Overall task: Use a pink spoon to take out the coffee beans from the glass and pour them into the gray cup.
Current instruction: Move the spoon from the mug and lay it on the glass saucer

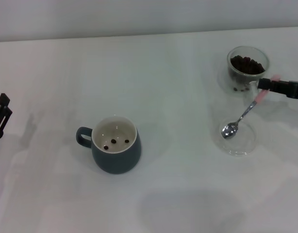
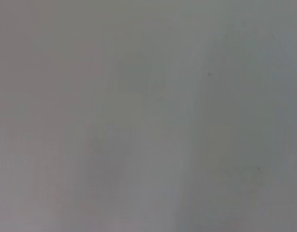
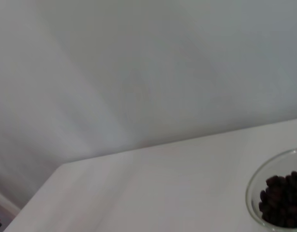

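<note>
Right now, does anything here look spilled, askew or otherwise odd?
Nothing stands out. The rounded blue-gray mug stands upright with three beans inside; the clear glass of coffee beans is upright. The right gripper holds the pink-handled spoon, bowl empty, over a shallow clear dish.

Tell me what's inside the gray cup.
Three coffee beans lie on the off-white bottom of the gray cup, spread apart. The near part of the bottom is hidden behind the cup's front wall, so any beans there cannot be seen.
</note>
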